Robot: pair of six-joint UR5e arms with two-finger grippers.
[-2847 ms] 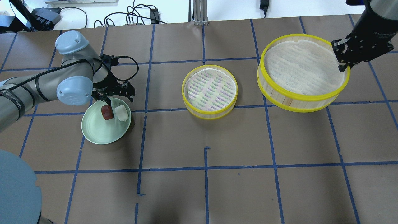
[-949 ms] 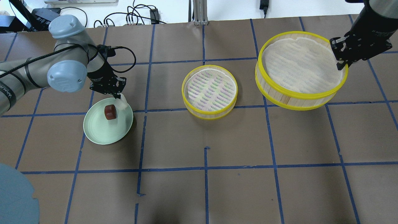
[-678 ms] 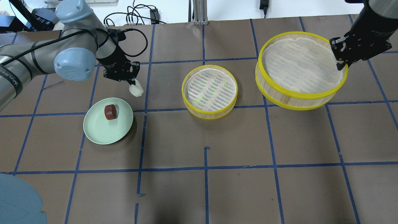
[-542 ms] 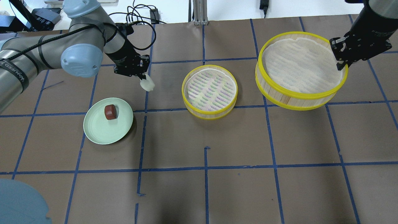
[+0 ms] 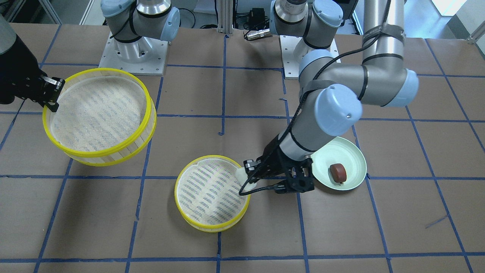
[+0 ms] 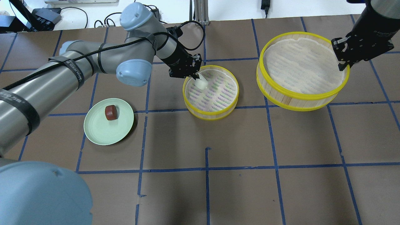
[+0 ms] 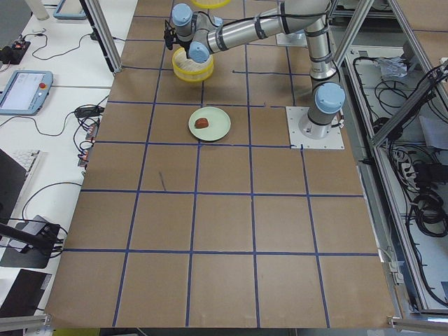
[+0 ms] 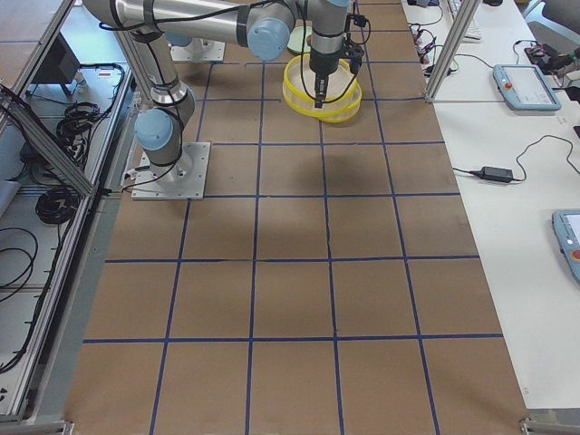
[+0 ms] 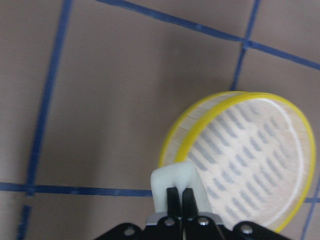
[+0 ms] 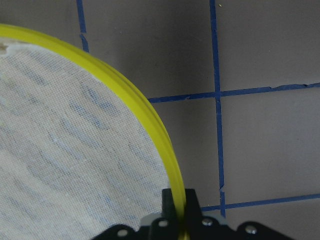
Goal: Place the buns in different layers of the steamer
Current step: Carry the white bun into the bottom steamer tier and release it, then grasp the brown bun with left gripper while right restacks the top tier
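Observation:
My left gripper (image 6: 198,78) is shut on the white bun (image 6: 201,83) and holds it just above the left rim of the smaller steamer tray (image 6: 218,93), which stands on the table. The left wrist view shows the bun (image 9: 175,187) pinched between the fingers, beside the tray (image 9: 260,150). The dark reddish-brown bun (image 6: 110,112) lies on the pale green plate (image 6: 106,131). My right gripper (image 6: 343,64) is shut on the yellow rim of the larger steamer tray (image 6: 300,68) and holds it tilted, off the table.
The brown paper table carries a blue tape grid. Cables and a metal post lie along the far edge. The left arm stretches from the view's left over the area between plate and small tray.
My left gripper has lifted the white bun off the plate and carried it right to the small tray's rim. The right gripper with the large tray has barely moved.

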